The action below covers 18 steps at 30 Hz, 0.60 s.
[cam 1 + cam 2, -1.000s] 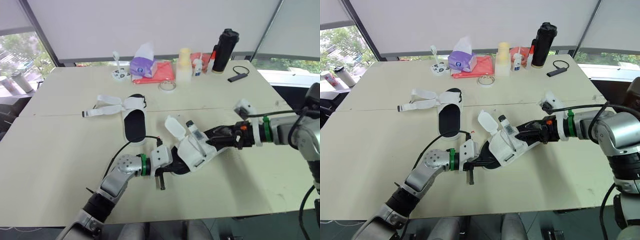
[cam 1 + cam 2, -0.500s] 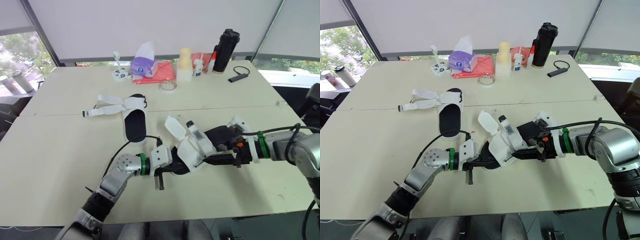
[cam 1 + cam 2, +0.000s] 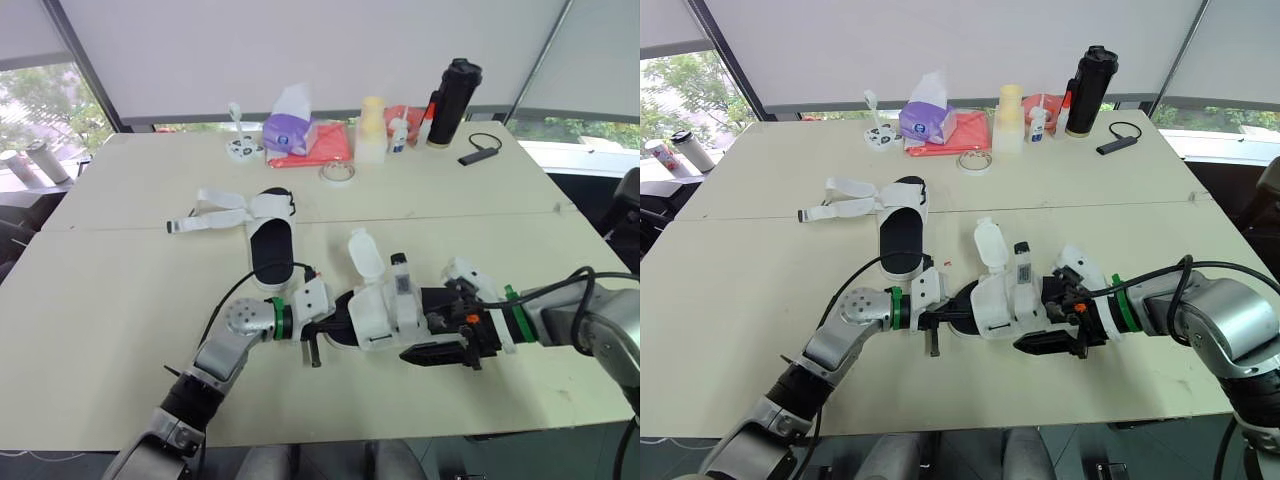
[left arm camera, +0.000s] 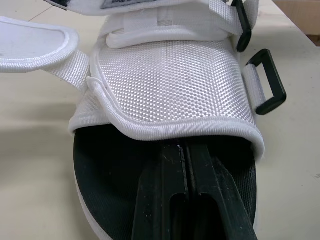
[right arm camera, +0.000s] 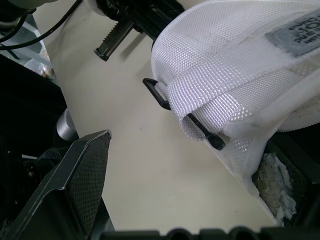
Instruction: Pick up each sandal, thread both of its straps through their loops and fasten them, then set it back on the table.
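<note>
**A:** Where is the sandal that is being handled?

**B:** Low in the middle of the head view, lying crosswise between the two arms. It is a white mesh sandal (image 3: 378, 318) with a black sole. I cannot tell whether it rests on the worktop (image 3: 110, 300) or sits just above it.

**A:** What is the left pincer doing?

**B:** The left pincer (image 3: 322, 330) meets the sandal at its left end. In its wrist view the two black fingers (image 4: 155, 200) are pressed together with only a seam between them. They lie on the black insole, with their tips tucked under the rim of the mesh upper.

**A:** And the right pincer?

**B:** The right pincer (image 3: 422, 330) is at the sandal's right end, with its fingers spread wide apart. In its wrist view one textured finger (image 5: 75, 180) stands off from the mesh, with bare worktop between them.

**A:** And the straps?

**B:** Only one is unfastened. The wide strap (image 3: 362, 255) stands up loose above the upper; the narrow strap is threaded through its loop and folded back. A black loop (image 4: 267, 80) juts from the side of the upper and is empty.

**A:** Where is the other sandal?

**B:** The second sandal (image 3: 268, 248) lies flat, up and left of centre, with its insole up and its white straps splayed to the left. It is well apart from the right pincer but close to the left one.

**A:** What is along the far edge?

**B:** At the top of the frame there are a purple tissue pack (image 3: 288, 130), a red packet (image 3: 325, 148), a tape roll (image 3: 335, 172), a pale bottle (image 3: 372, 130) and a black flask (image 3: 452, 90).
</note>
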{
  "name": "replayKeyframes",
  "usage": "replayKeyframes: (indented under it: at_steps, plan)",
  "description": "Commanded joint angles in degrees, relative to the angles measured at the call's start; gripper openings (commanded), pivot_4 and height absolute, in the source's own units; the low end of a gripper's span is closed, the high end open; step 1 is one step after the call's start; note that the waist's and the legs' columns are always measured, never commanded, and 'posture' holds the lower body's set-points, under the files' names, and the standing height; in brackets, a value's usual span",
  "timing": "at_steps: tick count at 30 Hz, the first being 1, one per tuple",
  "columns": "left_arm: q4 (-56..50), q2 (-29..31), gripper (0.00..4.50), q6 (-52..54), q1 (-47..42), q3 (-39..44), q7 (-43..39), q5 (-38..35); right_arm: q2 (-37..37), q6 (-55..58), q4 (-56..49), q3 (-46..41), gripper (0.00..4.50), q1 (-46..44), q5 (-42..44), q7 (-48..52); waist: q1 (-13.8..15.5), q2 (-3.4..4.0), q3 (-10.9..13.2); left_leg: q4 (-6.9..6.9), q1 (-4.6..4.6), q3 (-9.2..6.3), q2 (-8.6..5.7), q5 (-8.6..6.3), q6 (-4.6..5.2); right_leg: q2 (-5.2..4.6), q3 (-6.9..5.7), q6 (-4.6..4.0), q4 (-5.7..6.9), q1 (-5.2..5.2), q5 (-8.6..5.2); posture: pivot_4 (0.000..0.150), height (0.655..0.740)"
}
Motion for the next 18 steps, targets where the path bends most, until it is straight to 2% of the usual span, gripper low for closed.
replayKeyframes:
  at_steps: [1, 5, 12, 18]
  plan:
    - [0.6, -0.4, 0.00, -1.1, -1.0, -0.3, -0.3, 0.8, -2.7, -1.9, -2.5, -1.4, 4.42, 0.2, -0.6, 0.4, 0.1, 0.00, 0.0, 0.00, 0.00, 0.00, 0.01, 0.00, 0.00, 0.00, 0.00, 0.00, 0.00, 0.00, 0.00, 0.150, 0.7296]
    - [1.3, -0.8, 0.00, -1.6, -1.2, -0.7, -0.3, 1.1, -5.0, -2.5, -2.5, -2.6, 4.42, -0.1, 0.0, 1.4, 0.1, 0.00, 0.0, 0.03, 0.00, 0.00, 0.03, 0.00, 0.00, 0.00, 0.00, 0.00, -0.03, 0.03, 0.00, 0.150, 0.7296]
    - [2.0, -1.0, 0.00, -1.7, -1.9, -0.8, -1.0, 1.2, -4.1, -1.9, -5.5, -1.6, 4.42, 1.1, 1.4, 0.0, 0.1, -0.01, 0.0, 0.03, 0.00, 0.00, 0.09, 0.00, 0.00, 0.00, 0.00, 0.00, -0.04, 0.04, 0.00, 0.150, 0.7296]
    - [-1.2, 3.3, 0.00, -2.0, -2.6, -4.4, -2.7, 7.2, -4.1, -2.1, -5.6, -1.4, 4.42, 1.1, 1.0, -0.6, 0.0, 0.00, 0.0, 0.02, 0.00, 0.00, 0.08, 0.00, 0.00, 0.00, -0.01, 0.00, -0.04, 0.04, 0.00, 0.150, 0.7296]
